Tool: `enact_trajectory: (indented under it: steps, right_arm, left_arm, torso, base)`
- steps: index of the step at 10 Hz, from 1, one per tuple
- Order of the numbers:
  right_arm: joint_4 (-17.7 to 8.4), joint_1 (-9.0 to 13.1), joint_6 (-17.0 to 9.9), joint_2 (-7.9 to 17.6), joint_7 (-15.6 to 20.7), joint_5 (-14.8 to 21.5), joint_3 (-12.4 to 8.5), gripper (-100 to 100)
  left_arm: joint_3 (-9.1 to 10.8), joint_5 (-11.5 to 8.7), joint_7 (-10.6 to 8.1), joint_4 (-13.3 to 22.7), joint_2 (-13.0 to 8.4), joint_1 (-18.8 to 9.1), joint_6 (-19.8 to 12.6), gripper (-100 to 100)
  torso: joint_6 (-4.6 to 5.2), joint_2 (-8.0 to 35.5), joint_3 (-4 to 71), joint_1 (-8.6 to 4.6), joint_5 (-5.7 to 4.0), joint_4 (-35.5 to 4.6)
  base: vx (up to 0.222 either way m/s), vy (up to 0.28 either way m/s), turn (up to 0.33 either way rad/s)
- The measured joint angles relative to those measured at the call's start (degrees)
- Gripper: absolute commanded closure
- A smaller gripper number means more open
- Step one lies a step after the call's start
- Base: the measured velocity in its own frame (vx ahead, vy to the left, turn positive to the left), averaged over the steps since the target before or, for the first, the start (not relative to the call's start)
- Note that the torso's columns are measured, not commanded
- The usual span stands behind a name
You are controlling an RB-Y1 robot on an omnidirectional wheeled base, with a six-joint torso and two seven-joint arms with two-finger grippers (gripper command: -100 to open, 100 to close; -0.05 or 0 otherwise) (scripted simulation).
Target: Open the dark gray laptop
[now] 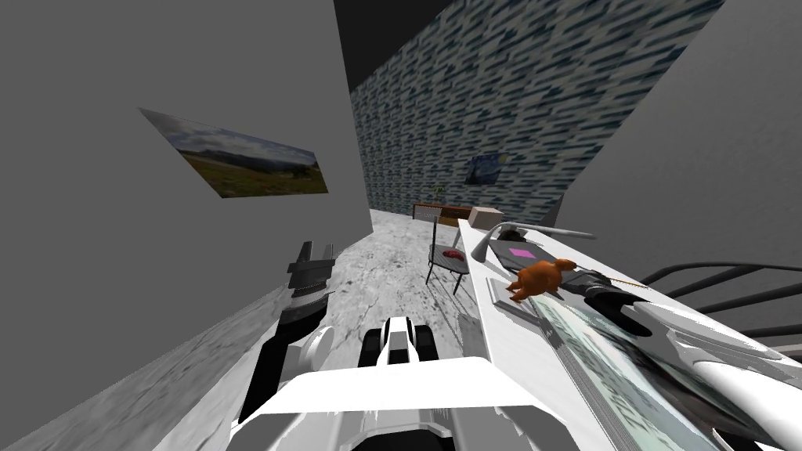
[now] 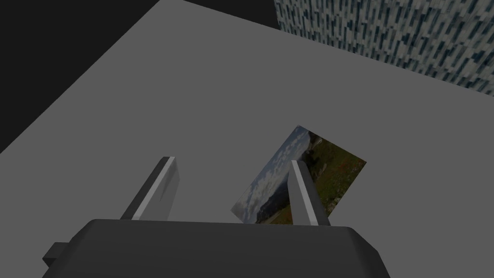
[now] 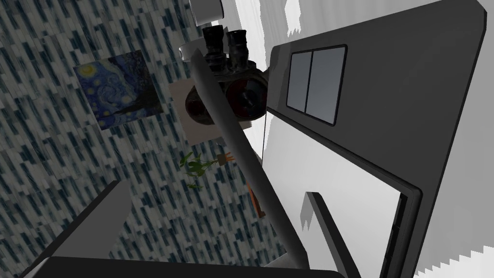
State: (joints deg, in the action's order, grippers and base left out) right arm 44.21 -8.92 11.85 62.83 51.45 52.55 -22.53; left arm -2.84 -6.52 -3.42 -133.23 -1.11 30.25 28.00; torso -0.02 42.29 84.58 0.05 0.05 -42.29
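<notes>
Right claw (image 3: pixel 214 190) has its two fingers spread apart and nothing is between them. It reaches out over the white desk (image 1: pixel 513 352).

The dark gray laptop (image 3: pixel 386 96) lies flat on this desk with the lid down, as far as I can judge. It is ahead of the right claw and off to the side of its darker finger. The near corner of the laptop is just beyond that fingertip, and its edges run slanted to the line of the fingers. I think the claw must turn toward that side to meet the lid edge.

The right arm is clearly the nearer one. The left claw (image 2: pixel 232 161) is also spread and empty, and it is held up by the gray wall, well apart from the desk.

The thin bent arm of a gray lamp (image 3: pixel 241 159) crosses straight in front of the right claw and may get in its way. A dark thing that looks like binoculars (image 3: pixel 231 82) stands behind the lamp. An orange toy animal (image 1: pixel 536 278) sits on the desk just beside the right wrist.
</notes>
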Motion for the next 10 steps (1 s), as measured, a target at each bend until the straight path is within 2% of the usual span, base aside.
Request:
enact_trajectory:
  steps: [1,3,4,5,6,10]
  right_arm:
    - [-1.3,1.5,0.0,0.7,-0.3,0.0,0.8,-100]
    - [-3.3,2.3,0.3,1.2,-0.4,0.0,0.9,-100]
    - [-5.5,4.7,1.0,2.2,0.1,0.2,1.7,-100]
    - [-6.7,5.3,1.2,2.8,-0.1,0.1,2.1,-100]
    - [-6.8,5.3,1.2,2.8,-0.2,0.1,2.1,0]
    - [-6.8,5.3,1.2,2.8,-0.2,0.1,2.1,0]
  left_arm:
    - [0.00,0.0,0.00,0.0,0.0,0.0,0.0,0]
    - [0.00,0.0,0.00,0.0,0.0,0.0,0.0,0]
    - [0.00,0.0,0.00,0.0,0.0,0.0,0.0,0]
    - [0.00,0.0,0.00,0.0,0.0,0.0,0.0,0]
    - [0.00,0.0,0.00,0.0,0.0,0.0,0.0,0]
    - [0.00,0.0,0.00,0.0,0.0,0.0,0.0,0]
  torso:
    - [0.01,0.0,0.0,0.03,0.03,0.0]
    - [0.03,-0.1,0.0,-0.09,-0.05,0.0]
    - [-0.03,0.0,0.0,-0.01,-0.03,0.0]
    - [0.03,0.1,-0.1,-0.01,-0.02,0.0]
    - [0.03,0.0,0.0,-0.09,-0.05,0.0]
    - [0.02,0.0,0.0,-0.05,-0.05,0.0]
  base:
    - [-0.021,0.020,0.006]
    - [-0.024,0.020,0.020]
    - [-0.059,0.030,0.041]
    - [-0.021,0.010,0.002]
    - [0.000,0.000,0.000]
    - [0.000,0.000,0.000]
